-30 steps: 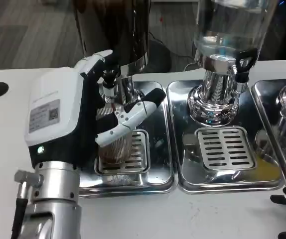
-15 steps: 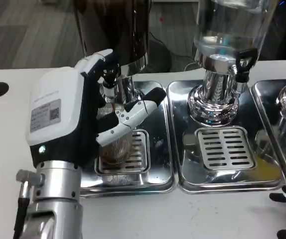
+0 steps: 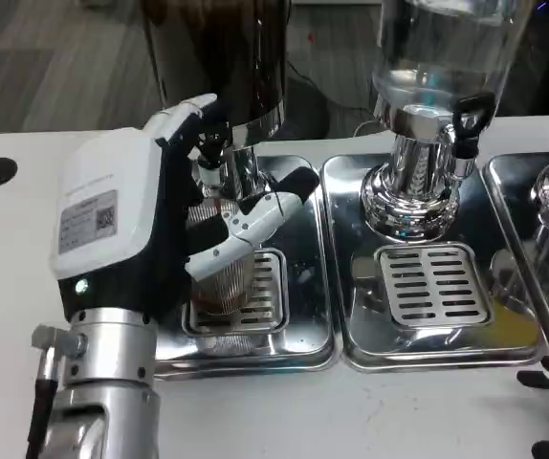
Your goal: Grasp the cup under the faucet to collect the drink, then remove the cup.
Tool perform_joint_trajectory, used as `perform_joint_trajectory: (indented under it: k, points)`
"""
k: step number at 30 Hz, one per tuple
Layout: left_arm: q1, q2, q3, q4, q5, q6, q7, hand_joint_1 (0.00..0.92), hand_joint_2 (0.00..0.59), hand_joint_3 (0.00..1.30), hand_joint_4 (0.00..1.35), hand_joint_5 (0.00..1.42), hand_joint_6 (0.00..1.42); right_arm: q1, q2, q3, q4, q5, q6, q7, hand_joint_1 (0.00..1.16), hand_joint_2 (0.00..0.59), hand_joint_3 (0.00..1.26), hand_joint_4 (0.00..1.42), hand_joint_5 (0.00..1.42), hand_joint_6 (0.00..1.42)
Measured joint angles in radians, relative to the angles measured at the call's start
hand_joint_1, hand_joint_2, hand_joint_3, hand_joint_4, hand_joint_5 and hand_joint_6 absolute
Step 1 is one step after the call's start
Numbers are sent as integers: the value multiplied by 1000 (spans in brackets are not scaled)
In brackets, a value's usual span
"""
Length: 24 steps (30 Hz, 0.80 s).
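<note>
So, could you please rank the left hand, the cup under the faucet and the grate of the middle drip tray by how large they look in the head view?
1. left hand, though it is nearest the camera
2. middle drip tray grate
3. cup, partly hidden by the fingers, so its rank against the grate is unsure

Clear ribbed cup (image 3: 222,277), upright on drip grate (image 3: 267,296) beneath faucet (image 3: 209,153), dark drink inside.

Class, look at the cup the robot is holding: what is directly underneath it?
The cup stands on the slotted drip grate in a steel tray. The left hand covers the cup's left side, so the grate there is hidden.
</note>
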Motion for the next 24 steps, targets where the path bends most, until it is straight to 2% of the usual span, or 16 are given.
perform_joint_trajectory:
  k: [18, 24]
  points:
    - [2, -1, -5, 0, 0, -1, 0, 78, 69, 328, 284, 747, 933, 6, 0, -1, -11, 0, 0, 0, 485, 378, 200, 44, 9, 0]
    - [15, 0, -1, -9, 0, -8, 0, 78, 69, 328, 284, 747, 933, 13, 0, -19, -55, 11, 0, 0, 492, 372, 207, 44, 12, 0]
